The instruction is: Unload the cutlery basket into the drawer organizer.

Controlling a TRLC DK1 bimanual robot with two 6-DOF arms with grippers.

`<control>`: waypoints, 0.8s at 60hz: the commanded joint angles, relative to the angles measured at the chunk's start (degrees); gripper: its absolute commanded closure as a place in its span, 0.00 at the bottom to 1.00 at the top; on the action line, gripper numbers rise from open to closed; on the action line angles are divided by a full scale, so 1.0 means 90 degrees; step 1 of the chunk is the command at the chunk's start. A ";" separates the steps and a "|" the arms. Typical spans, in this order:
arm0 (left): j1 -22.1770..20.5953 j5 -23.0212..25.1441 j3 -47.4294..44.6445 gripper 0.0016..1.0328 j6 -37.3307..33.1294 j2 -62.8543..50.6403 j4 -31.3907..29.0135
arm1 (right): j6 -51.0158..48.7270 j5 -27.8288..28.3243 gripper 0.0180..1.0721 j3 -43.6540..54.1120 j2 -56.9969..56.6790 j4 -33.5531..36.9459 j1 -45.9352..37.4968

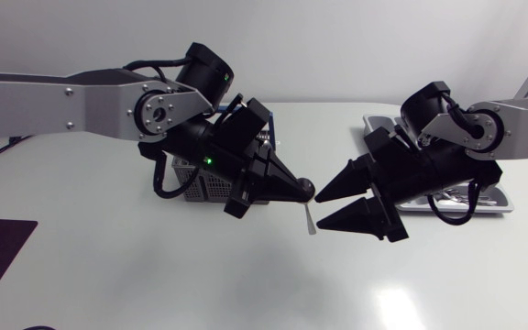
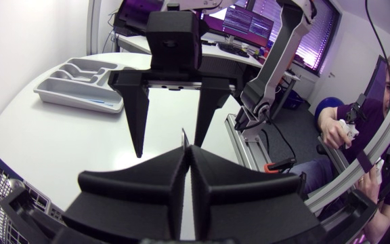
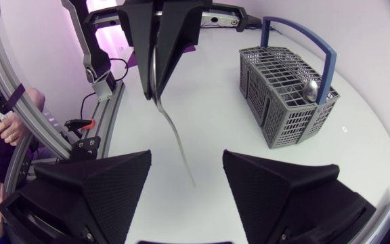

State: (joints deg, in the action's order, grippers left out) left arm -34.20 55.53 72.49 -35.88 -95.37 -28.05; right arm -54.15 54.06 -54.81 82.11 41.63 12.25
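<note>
Head view, item 1: our L gripper (image 1: 299, 190)? (A)
Fingers pressed together, clamped on a cutlery piece (image 1: 309, 220). Rounded end pinched at the tips, thin handle hanging down over the table (image 1: 154, 275). (B)
Item 2: R gripper (image 1: 318, 210)? (A)
Fingers spread wide. It faces the L gripper tip to tip, near. The handle hangs just ahead of the gap; no touch that we can see. (B)
Item 3: cutlery basket (image 1: 200, 188)? (A)
Grey mesh, blue carry handle, upright on the table behind our L arm. Right wrist view gives us one spoon (image 3: 311, 89) standing in it, bowl up. (B)
Item 4: drawer organizer (image 1: 484, 203)? (A)
Grey tray w/ several compartments, flat on the table behind our R arm, well apart from the basket. Contents mostly hidden, so we can't list them. (B)
</note>
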 commanded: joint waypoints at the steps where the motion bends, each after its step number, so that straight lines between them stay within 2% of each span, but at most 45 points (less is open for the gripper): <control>1: -0.0029 0.0178 0.0188 0.95 -0.0105 -0.0106 -0.0037 | 0.0089 0.0097 0.39 -0.0102 0.0018 0.0092 0.0055; 12: -0.0029 0.0237 0.0159 0.95 -0.0105 -0.0106 -0.0037 | 0.0099 0.0126 0.45 -0.0082 -0.0002 0.0092 0.0172; 26: -0.0058 0.0295 0.0159 0.95 -0.0086 -0.0106 -0.0037 | 0.0148 0.0126 0.45 -0.0131 0.0008 0.0092 0.0328; 30: -0.0048 0.0295 0.0159 0.95 -0.0086 -0.0106 -0.0037 | 0.0148 0.0126 0.52 -0.0141 -0.0002 0.0082 0.0338; 37: -0.0048 0.0305 0.0149 0.95 -0.0086 -0.0116 -0.0037 | 0.0148 0.0126 0.53 -0.0151 -0.0041 0.0072 0.0348; 48: -0.0058 0.0315 0.0149 0.95 -0.0086 -0.0145 -0.0027 | 0.0167 0.0145 0.71 -0.0151 -0.0119 0.0013 0.0406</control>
State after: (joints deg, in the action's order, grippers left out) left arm -34.22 56.82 72.49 -35.88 -95.44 -28.05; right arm -53.95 54.48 -54.87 82.00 41.80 15.18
